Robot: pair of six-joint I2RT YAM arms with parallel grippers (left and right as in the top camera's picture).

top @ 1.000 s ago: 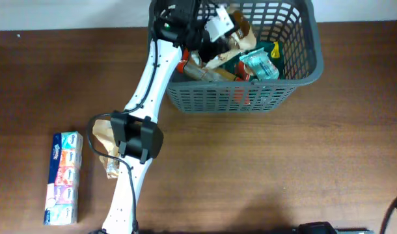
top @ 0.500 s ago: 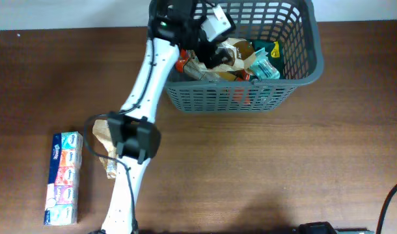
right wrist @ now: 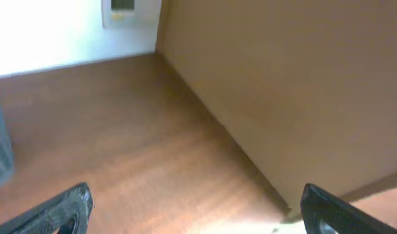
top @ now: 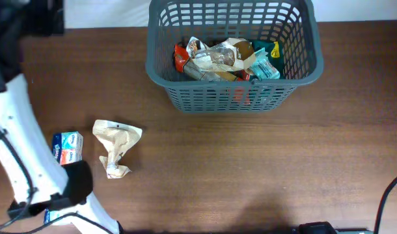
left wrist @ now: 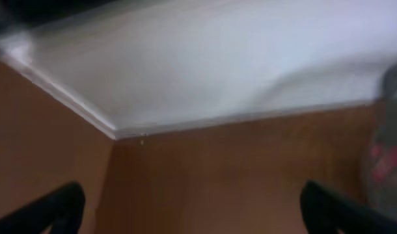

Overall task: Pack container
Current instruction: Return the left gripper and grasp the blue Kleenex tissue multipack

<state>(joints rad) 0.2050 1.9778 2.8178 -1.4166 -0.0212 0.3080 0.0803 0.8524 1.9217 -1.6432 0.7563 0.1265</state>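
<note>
The container, a dark grey lattice basket, stands at the table's far middle. In it lie several packets in red, beige and teal. My left gripper is open, its dark fingertips far apart with only bare table between them. It is well left of the basket, a blurred sliver of which shows at that view's right edge. My right gripper is open over bare wood, holding nothing. A crumpled beige packet lies on the table at the left.
A colourful tissue pack lies left of the beige packet, partly hidden by my white left arm, which runs along the table's left edge. A white wall borders the far side. A tan board stands to the right in the right wrist view.
My left gripper opened over the basket and left a packet inside. The left arm then swung away to the far left, uncovering the beige packet. The right arm has moved only slightly.
</note>
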